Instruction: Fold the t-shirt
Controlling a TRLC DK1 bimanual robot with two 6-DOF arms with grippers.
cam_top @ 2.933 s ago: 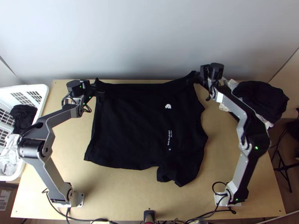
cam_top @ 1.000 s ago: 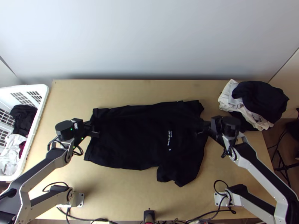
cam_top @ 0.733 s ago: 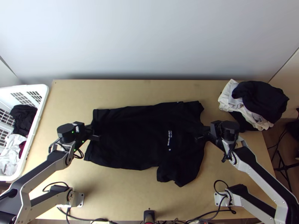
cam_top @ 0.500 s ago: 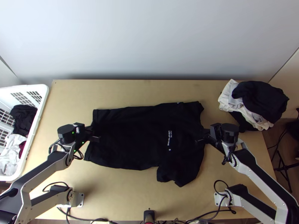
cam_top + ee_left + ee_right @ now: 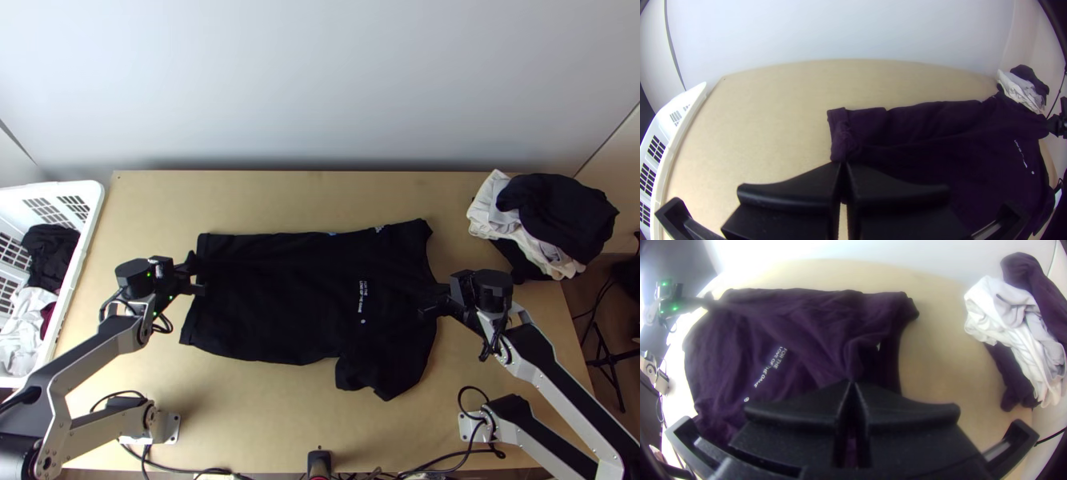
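Note:
The black t-shirt lies across the middle of the table, its far part doubled back toward the near side, with a sleeve spread at the near right. My left gripper is at the shirt's left edge; in the left wrist view the left gripper is shut on a bunched bit of the shirt. At the shirt's right side is my right gripper. In the right wrist view the right gripper is shut on the shirt, where creases run to its fingertips.
A white basket with clothes stands at the left. White and black garments are heaped at the far right. Bare wood shows beyond the shirt, and a small black device sits at the near edge.
Both grippers came from the far edge toward the near side, carrying the shirt's far part over. Lately the left one shifted slightly outward and the right slightly nearer; white print now shows along the far fold.

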